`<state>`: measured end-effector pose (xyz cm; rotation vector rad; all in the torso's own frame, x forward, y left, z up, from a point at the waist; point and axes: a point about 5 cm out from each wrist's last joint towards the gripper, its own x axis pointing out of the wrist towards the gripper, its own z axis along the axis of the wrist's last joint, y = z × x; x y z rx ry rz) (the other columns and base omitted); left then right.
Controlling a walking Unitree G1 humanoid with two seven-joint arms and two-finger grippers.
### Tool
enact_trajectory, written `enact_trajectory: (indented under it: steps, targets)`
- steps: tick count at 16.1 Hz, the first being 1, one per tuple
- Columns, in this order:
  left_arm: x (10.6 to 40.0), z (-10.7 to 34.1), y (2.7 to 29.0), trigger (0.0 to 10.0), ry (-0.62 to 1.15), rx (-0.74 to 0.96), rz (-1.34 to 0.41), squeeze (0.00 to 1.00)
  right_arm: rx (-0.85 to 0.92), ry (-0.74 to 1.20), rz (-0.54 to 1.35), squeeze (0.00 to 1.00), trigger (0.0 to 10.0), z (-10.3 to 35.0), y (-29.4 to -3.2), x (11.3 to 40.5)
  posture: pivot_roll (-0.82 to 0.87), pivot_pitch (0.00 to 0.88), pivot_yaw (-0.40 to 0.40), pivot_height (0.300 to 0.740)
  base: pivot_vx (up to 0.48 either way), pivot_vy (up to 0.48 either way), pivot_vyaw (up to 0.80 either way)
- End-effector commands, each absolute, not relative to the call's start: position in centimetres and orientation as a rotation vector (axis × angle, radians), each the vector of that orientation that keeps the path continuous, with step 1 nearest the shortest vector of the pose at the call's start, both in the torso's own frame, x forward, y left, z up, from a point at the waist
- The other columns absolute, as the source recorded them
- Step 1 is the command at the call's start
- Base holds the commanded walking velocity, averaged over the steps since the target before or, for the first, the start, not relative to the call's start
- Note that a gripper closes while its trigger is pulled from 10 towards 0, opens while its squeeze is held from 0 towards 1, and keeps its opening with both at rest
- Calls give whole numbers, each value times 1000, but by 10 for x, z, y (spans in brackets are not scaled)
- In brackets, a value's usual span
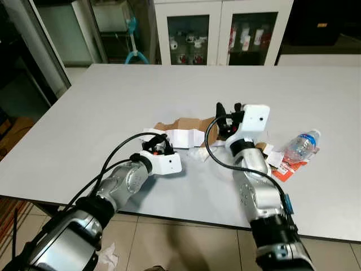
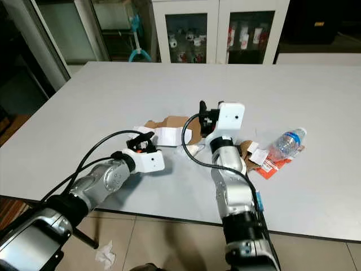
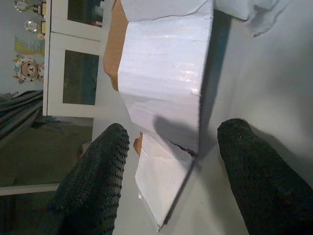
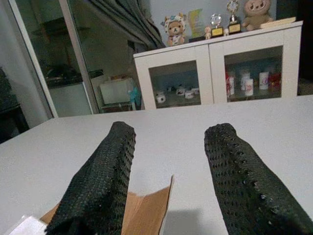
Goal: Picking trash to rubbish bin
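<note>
1. Down at desk [image 1: 84, 113] level, the left end effector [image 1: 157, 144] lies with its two black fingers [image 3: 93, 186] spread apart, released, one on each side of the near edge of a flattened white cardboard piece [image 1: 183, 136]; whether either finger touches it cannot be told.
2. Beyond that end effector the cardboard stretches away across the desk, white on its outer face and brown inside where a flap [image 3: 113, 49] folds up.
3. Raised above the desk, the right end effector [image 1: 221, 111] has its fingers [image 4: 105, 181] parted and nothing between them; just below and in front of it stands the brown cardboard edge [image 4: 146, 210].
4. Beside the right arm's outer side lie a clear plastic bottle [image 1: 300, 144] on its side, a red and white wrapper [image 1: 289, 169] touching it, and small paper scraps [image 1: 274, 156].
5. Ahead of both end effectors, past the desk's far edge, stands a white cabinet [image 1: 217, 31] with glass doors.
6. Under the left arm, crumpled tissue [image 1: 108, 255] lies on the tiled floor [image 1: 186, 248].
</note>
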<state>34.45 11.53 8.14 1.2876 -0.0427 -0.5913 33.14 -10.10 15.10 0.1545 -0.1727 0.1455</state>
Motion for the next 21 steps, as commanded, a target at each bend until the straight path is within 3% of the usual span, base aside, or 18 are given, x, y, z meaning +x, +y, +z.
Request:
enact_trajectory:
  steps: [1, 14, 21]
  targets:
    - [335, 59, 121, 10000, 45, 1332, -650, 0, 162, -183, 163, 0, 10000, 156, -95, 329, -33, 95, 98, 720, 0, 0, 0]
    - [349, 78, 95, 10000, -140, 1388, -666, 0, 218, -171, 122, 0, 10000, 156, -92, 290, -89, 238, 135, 720, 0, 0, 0]
    - [355, 78, 99, 10000, -126, 1449, -476, 0, 229, -143, 110, 0, 10000, 155, -91, 279, -103, 276, 141, 720, 0, 0, 0]
